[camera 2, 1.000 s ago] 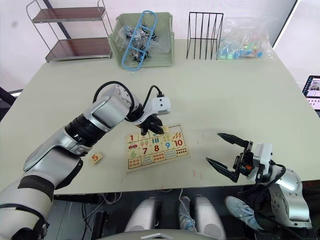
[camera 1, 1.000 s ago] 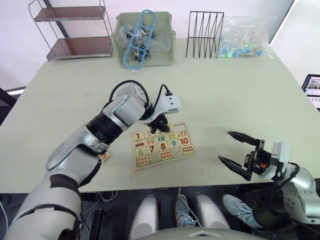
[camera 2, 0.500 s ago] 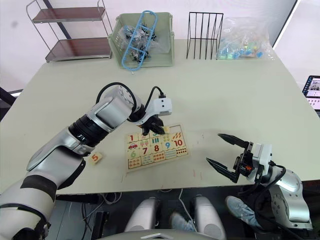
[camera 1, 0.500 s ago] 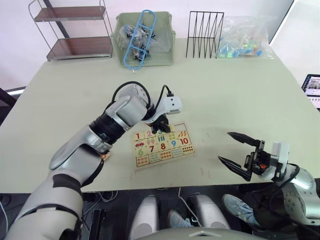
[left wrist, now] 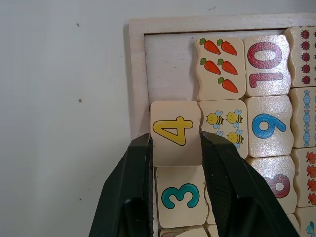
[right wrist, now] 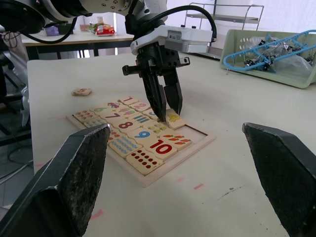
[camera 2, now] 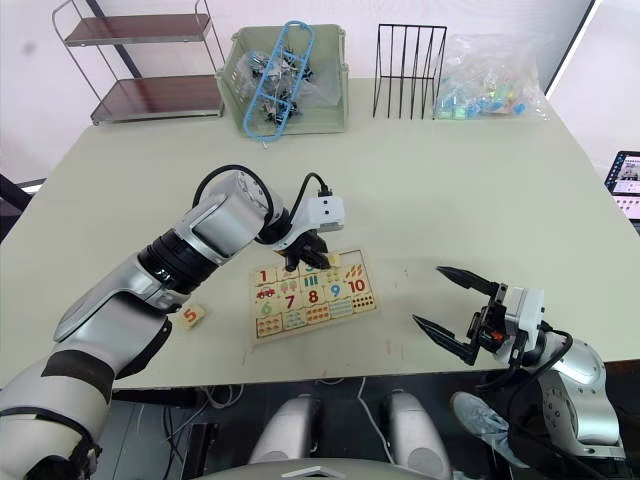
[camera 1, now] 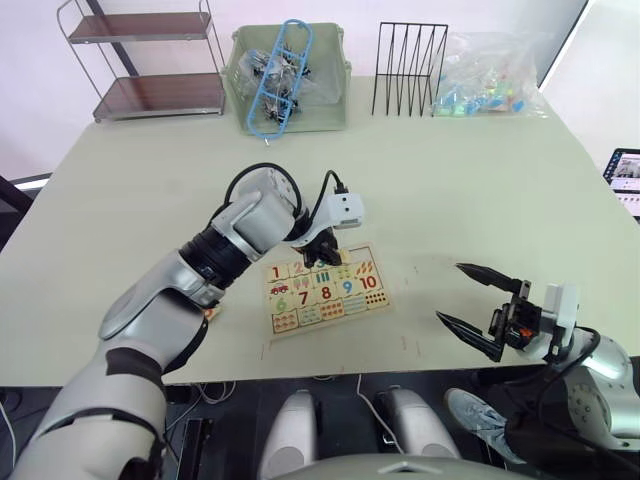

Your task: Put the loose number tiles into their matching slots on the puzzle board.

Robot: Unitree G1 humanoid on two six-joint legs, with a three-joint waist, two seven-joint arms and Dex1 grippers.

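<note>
The puzzle board (camera 2: 300, 334) lies near the table's front edge, with numbers 6 to 10, pictures and dots. Tiles 1, 2 and 3 (left wrist: 181, 196) sit in its number row. My left gripper (left wrist: 175, 140) is shut on the yellow 4 tile (left wrist: 173, 129), held low over the row beside the 3. Past it, the end slot (left wrist: 169, 69) is bare pale wood. The orange 5 tile (camera 2: 190, 316) lies loose on the table left of the board. My right gripper (camera 2: 427, 295) hangs open and holds nothing, right of the board at the table's front edge.
Along the far edge stand a metal shelf (camera 2: 140, 60), a green basket (camera 2: 290, 80) with a blue hanger, a black wire rack (camera 2: 408, 68) and a bag of coloured pieces (camera 2: 490, 85). A screen (camera 2: 625, 180) sits at the right edge.
My left gripper with the 4 tile has stayed in place over the board's number row. The right gripper has stayed where it was.
</note>
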